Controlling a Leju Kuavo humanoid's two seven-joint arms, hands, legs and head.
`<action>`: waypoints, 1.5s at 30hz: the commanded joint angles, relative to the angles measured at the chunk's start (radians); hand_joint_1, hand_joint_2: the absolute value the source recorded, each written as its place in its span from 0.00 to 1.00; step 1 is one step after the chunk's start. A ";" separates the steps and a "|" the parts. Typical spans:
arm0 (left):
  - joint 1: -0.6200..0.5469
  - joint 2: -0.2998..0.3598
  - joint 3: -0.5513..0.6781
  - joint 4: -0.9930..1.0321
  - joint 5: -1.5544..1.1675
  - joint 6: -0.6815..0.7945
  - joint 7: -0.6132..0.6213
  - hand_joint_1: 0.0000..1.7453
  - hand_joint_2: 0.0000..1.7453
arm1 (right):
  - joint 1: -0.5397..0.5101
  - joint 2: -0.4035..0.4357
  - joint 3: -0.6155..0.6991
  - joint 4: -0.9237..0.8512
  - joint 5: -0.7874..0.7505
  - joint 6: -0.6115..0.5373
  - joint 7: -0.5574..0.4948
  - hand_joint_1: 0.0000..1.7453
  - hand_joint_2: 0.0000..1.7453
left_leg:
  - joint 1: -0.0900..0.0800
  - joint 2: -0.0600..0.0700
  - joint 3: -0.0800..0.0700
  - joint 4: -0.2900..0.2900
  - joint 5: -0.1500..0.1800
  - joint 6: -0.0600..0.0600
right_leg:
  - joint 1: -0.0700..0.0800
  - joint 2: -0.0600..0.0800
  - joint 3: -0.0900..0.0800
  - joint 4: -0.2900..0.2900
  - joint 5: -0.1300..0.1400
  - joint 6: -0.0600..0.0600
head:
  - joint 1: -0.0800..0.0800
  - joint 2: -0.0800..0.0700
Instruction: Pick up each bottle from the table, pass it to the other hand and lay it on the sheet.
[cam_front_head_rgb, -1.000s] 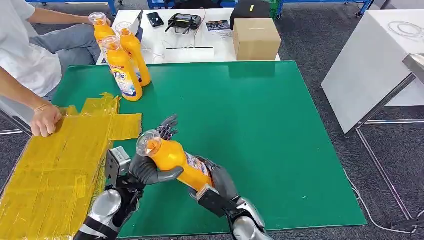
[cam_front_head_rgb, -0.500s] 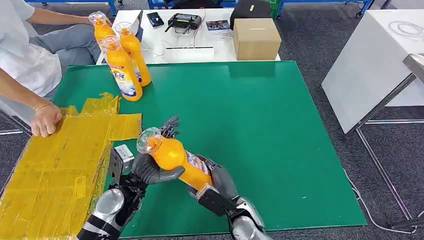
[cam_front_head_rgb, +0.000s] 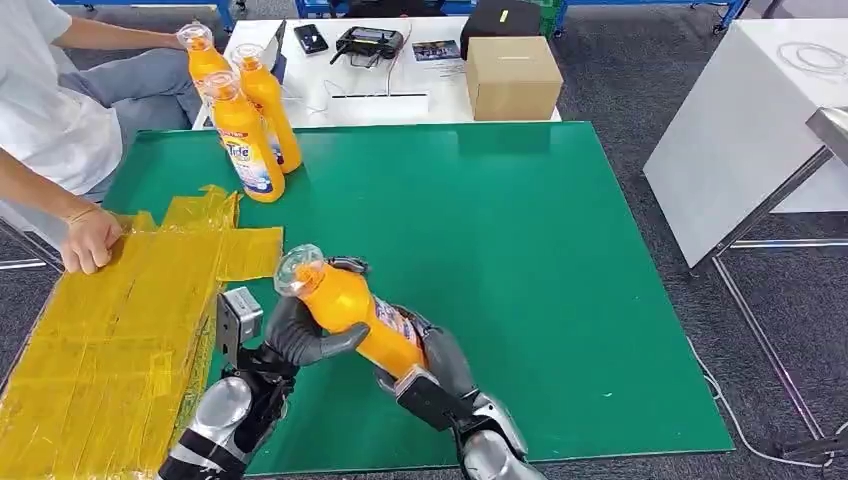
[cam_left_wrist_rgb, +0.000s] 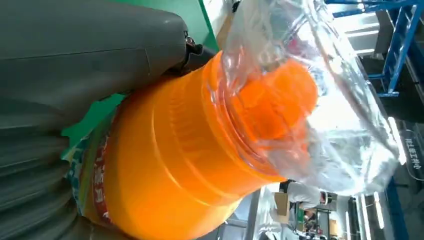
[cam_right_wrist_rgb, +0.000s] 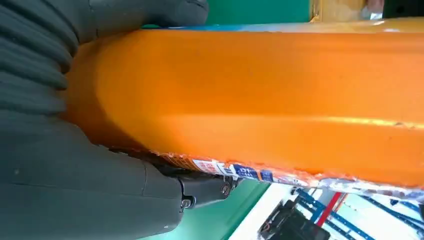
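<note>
An orange bottle (cam_front_head_rgb: 348, 308) with a clear plastic wrap over its cap hangs tilted above the front of the green table (cam_front_head_rgb: 520, 230), cap toward the yellow sheet (cam_front_head_rgb: 100, 330). My left hand (cam_front_head_rgb: 298, 340) grips its upper body just below the neck, fingers wrapped over the far side. My right hand (cam_front_head_rgb: 440, 365) holds its base end. Up close, the bottle (cam_left_wrist_rgb: 190, 165) lies against my left hand (cam_left_wrist_rgb: 75, 60), and the bottle (cam_right_wrist_rgb: 260, 95) fills my right hand (cam_right_wrist_rgb: 60, 175). Three more orange bottles (cam_front_head_rgb: 245, 130) stand at the table's far left corner.
A person sits at the left, one hand (cam_front_head_rgb: 90, 240) resting on the sheet's far edge. Behind the green table is a white table with a cardboard box (cam_front_head_rgb: 512, 75) and a controller (cam_front_head_rgb: 368, 42). Another white table (cam_front_head_rgb: 740, 130) stands to the right.
My left hand's fingers, spread behind the bottle before, have closed around it. The bottle has risen slightly and its cap has shifted a little away from me.
</note>
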 joint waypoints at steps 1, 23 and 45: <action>-0.025 0.002 0.014 0.039 0.009 0.009 0.005 1.00 1.00 | -0.035 -0.027 0.036 0.000 -0.002 -0.003 -0.011 1.00 1.00 | 0.000 0.000 0.002 0.000 -0.001 0.000 | 0.000 0.000 0.002 -0.001 0.000 0.000 | 0.000 0.000; -0.072 0.116 0.104 -0.059 -0.594 0.543 -0.016 1.00 1.00 | 0.112 -0.081 -0.073 -0.446 -0.076 -0.117 -0.096 0.00 0.00 | 0.000 -0.002 0.000 0.000 -0.001 0.000 | 0.000 -0.002 0.000 0.001 -0.001 -0.001 | 0.000 0.000; -0.189 0.259 0.099 0.242 -1.692 0.802 0.367 1.00 1.00 | 0.152 -0.092 -0.142 -0.604 -0.240 -0.089 -0.110 0.00 1.00 | 0.000 -0.002 0.002 -0.001 0.000 0.000 | 0.000 -0.002 0.002 -0.001 -0.001 -0.001 | 0.000 0.000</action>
